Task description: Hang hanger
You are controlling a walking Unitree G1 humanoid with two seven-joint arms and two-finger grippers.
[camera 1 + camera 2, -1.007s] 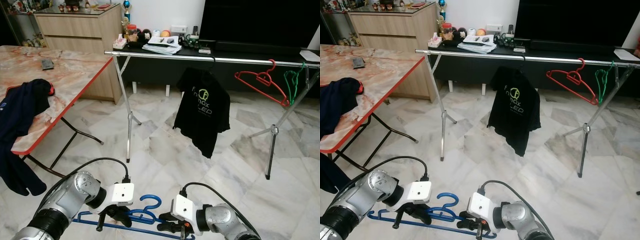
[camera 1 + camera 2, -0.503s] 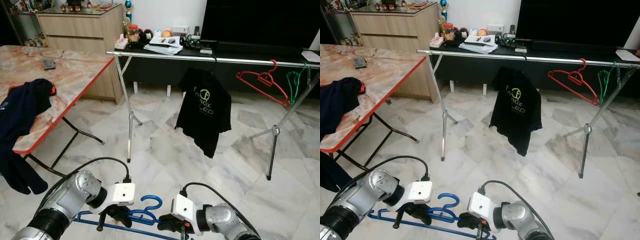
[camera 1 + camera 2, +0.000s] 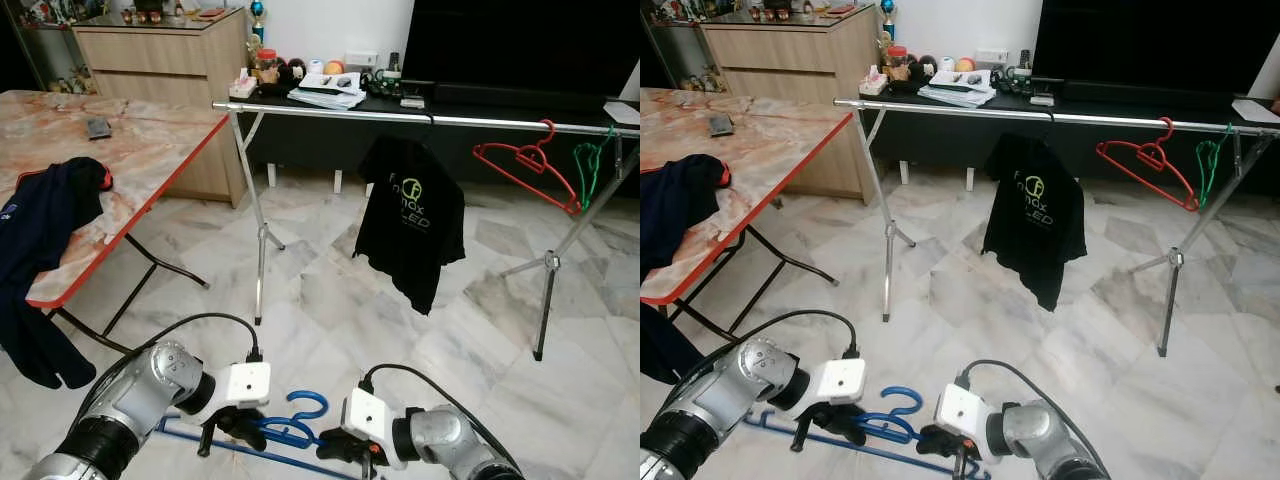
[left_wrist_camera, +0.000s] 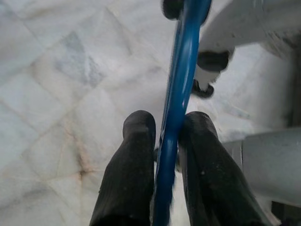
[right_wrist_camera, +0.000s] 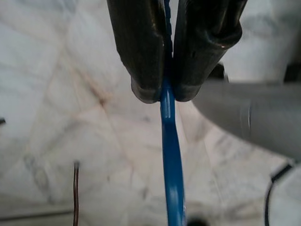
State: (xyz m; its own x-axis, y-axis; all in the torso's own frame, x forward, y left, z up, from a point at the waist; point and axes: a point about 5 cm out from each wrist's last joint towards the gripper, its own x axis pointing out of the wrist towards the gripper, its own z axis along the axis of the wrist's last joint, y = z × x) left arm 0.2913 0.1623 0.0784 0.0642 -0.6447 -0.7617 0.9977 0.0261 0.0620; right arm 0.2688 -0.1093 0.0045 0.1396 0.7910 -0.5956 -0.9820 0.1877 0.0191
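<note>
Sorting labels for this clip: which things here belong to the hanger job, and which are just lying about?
Job:
- blue hanger
- left pincer, shut on it
- right pincer, shut on it
- clothes rail

Lying about:
- black T-shirt
- red hanger
- green hanger
- dark garment on the table

Clearly a home living room: pale marble floor (image 3: pixel 330 300), large dark television (image 3: pixel 520 45) over a low cluttered black console (image 3: pixel 400 105), wooden sideboard (image 3: pixel 160 60) topped with trinkets, folding marble-patterned table (image 3: pixel 100 150) draped with dark clothing (image 3: pixel 45 215), metal clothes rail (image 3: pixel 420 118) carrying a black T-shirt (image 3: pixel 410 220).
</note>
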